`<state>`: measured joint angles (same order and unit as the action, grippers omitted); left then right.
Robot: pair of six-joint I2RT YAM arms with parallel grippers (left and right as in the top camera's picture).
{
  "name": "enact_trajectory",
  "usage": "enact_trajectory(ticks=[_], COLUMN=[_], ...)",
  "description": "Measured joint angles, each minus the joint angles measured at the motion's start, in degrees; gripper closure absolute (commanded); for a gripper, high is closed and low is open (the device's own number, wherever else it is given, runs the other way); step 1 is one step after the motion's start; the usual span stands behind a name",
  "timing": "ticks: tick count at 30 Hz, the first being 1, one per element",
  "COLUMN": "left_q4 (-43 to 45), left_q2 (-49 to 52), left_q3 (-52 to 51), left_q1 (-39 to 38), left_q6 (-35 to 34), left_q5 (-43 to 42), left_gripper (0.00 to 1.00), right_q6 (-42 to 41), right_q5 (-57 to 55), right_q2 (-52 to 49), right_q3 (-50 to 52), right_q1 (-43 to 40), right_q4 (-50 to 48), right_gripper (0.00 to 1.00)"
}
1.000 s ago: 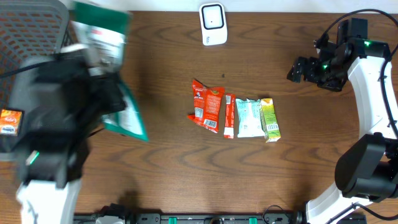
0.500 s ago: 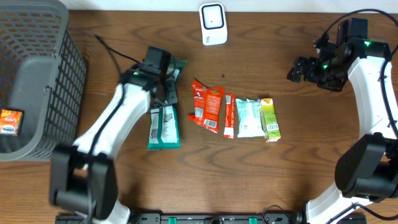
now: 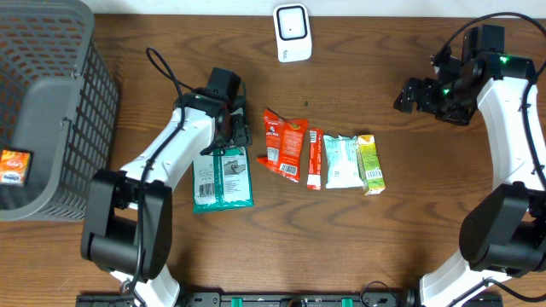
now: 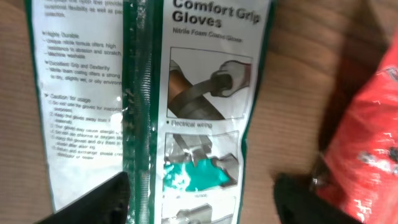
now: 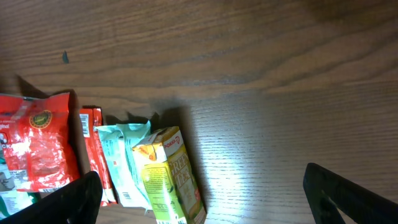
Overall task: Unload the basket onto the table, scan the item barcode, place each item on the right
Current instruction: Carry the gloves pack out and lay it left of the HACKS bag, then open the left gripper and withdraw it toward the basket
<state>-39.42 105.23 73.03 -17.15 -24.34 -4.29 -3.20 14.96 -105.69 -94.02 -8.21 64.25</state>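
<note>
We list, left to right: basket [image 3: 51,102], gloves pack [image 3: 222,177], red pouch [image 3: 283,143], red stick [image 3: 314,159], pale pack [image 3: 343,160], green carton [image 3: 370,164]. The scanner [image 3: 292,32] sits at the far edge. The left gripper covers part of the gloves pack. Half a second ago it stood narrower; now it lies flat, right under the spread left gripper [image 3: 235,135]. The right gripper [image 3: 405,95] is spread and empty.
</note>
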Motion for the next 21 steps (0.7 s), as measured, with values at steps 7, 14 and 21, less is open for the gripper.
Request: enact_trajectory(ticks=[7, 14, 21], left_q4=[-7.0, -11.3, -10.7], left_q2=[-8.5, -18.9, -21.8], left_q3=[10.5, 20.5, 20.8], left_q1=[1.1, 12.3, 30.4], left_q6=[4.5, 7.5, 8.1], left_q5=[2.1, 9.0, 17.6], left_gripper=[0.18, 0.18, 0.17], right_q6=[0.0, 0.0, 0.0], right_q5=[0.0, 0.0, 0.0], right_q2=[0.0, 0.0, 0.0], right_q3=[0.0, 0.0, 0.0], right_q1=[0.0, 0.0, 0.0], right_q4=[0.0, 0.0, 0.0], right_gripper=[0.01, 0.01, 0.01])
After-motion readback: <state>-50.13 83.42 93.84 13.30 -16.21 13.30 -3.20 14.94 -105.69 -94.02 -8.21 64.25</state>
